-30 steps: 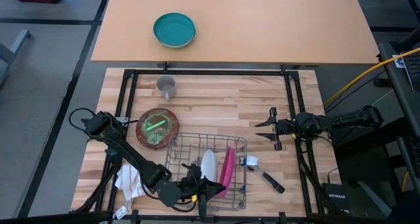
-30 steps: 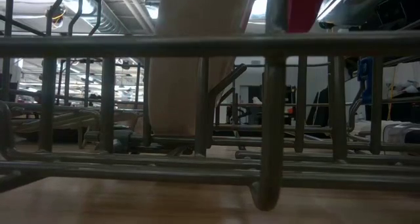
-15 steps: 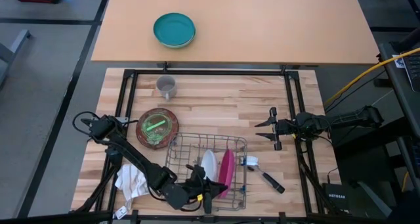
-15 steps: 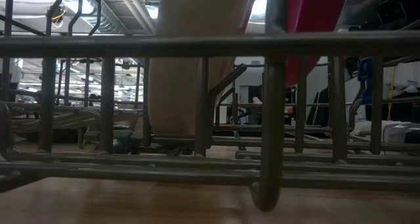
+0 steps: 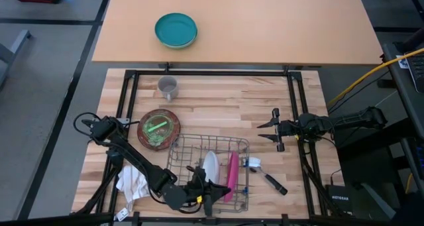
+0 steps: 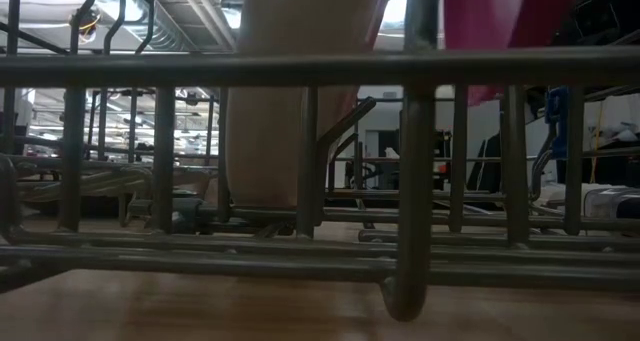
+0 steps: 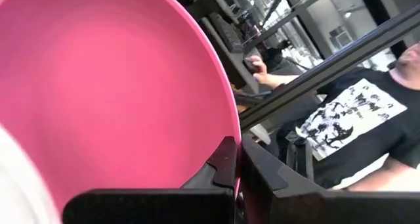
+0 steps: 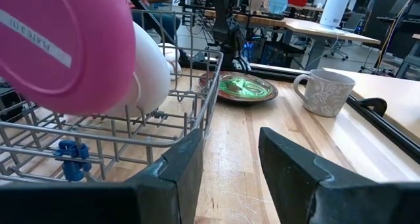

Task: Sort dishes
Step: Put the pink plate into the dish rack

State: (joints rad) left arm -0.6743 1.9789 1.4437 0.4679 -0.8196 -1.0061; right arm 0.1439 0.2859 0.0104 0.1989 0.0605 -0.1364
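Observation:
A magenta-pink plate (image 5: 232, 173) stands on edge inside the wire dish rack (image 5: 182, 153), beside an upright white plate (image 5: 210, 165). My left gripper (image 5: 213, 194) reaches in from the rack's near side and is shut on the pink plate. A pale green plate (image 5: 158, 128) lies on a dark red plate (image 5: 173, 122) left of the rack. My right gripper (image 5: 275, 129) waits open at the table's right, touching nothing; its wrist view shows the pink plate (image 8: 59, 46) and the white plate (image 8: 152, 76) in the rack. My left gripper pinches the pink plate's rim (image 7: 231, 129) between its two fingers, one finger (image 7: 223, 163) on the hollow face and the other (image 7: 266, 175) behind the rim. The fingers come in level from the table's near left. The plate stands nearly upright; whether its lower edge (image 6: 500, 86) rests on the rack's wires I cannot tell.
A grey mug (image 5: 167, 87) stands on the table beyond the stacked plates. A teal bowl (image 5: 176, 30) sits on the far table. A white cloth (image 5: 130, 181) lies left of the rack, a dish brush (image 5: 264, 175) to its right. A person (image 7: 354, 125) sits beyond the table.
My left gripper has rolled a little, and the pink plate in it has tipped from leaning to nearly upright. In the low view the plate's lower edge has come down into the rack and shifted sideways. The white plate has stayed where it was.

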